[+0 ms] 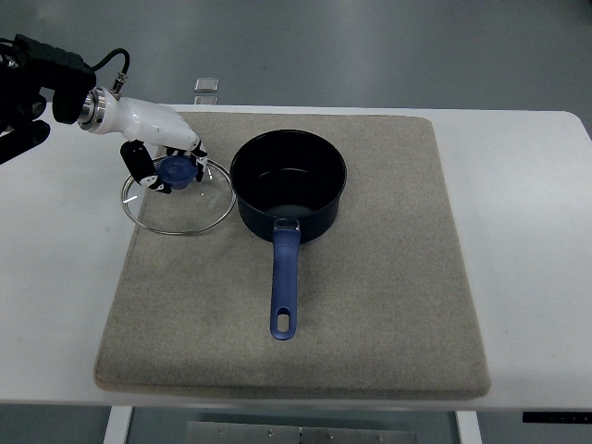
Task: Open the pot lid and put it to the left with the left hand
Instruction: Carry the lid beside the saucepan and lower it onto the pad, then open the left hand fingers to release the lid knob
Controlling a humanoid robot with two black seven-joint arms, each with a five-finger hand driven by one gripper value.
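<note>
A grey felt mat (pixel 370 305) lies flat on a white table (pixel 527 240), covering most of its middle and reaching close to the near edge. A small clear block (pixel 207 86) sits at the table's far edge, just beyond the mat's far left corner.

A single camera looks steeply down from the robot's own side, set high enough to take in nearly the whole white bench (pixel 527 231) from its near edge to its far edge. It faces away from the robot, so the grey floor beyond the bench fills the top of the picture. The beige mat (pixel 388 305) lies roughly centred in the view. The left arm enters at the far left corner. No second view exists.
</note>
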